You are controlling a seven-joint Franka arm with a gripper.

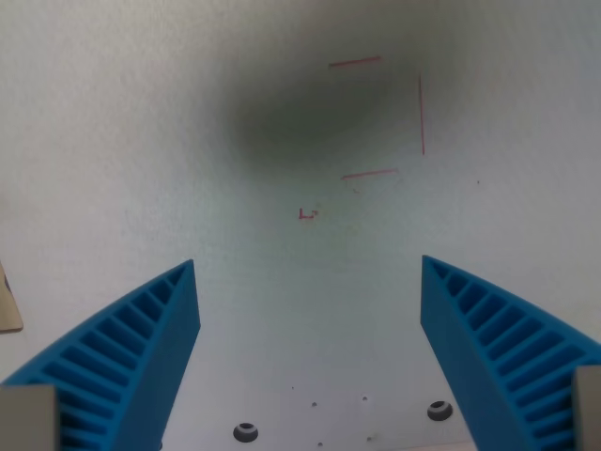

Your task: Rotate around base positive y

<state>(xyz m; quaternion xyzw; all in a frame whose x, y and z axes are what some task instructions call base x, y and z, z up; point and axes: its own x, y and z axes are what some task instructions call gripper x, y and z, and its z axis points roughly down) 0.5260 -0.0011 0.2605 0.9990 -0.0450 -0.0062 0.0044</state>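
A pale, matte white tabletop (113, 141) fills nearly everything the wrist camera sees, its surface faintly speckled and flat. Across its upper middle lies a soft, dark, blurred shadow (300, 113), widest near the centre and fading out at the edges.

Reaching up from the bottom corners come the two blue ribbed plastic fingers (141, 348) of the gripper (310, 277). One sits on the wrist view's left, the other on the wrist view's right, and they stand well apart with bare table showing between them. The pincer is released, spread wide, with nothing caught between its tips. Pale grey blocks show at the very bottom corners where the fingers are mounted.

Thin red lines (421, 115) are drawn on the table in the upper right part of the view: two short near-horizontal strokes, one above the other, and one longer upright stroke to their right. They partly frame the shadow's edge. Below them, near the centre, sits a tiny red mark (307, 214), too small to read.

A sliver of tan, flat material (7, 305) pokes in at the left edge. Two small dark round holes (246, 431) sit in the table near the bottom, between the fingers.

No separate object for the task appears; only the gripper itself, hanging above the table.
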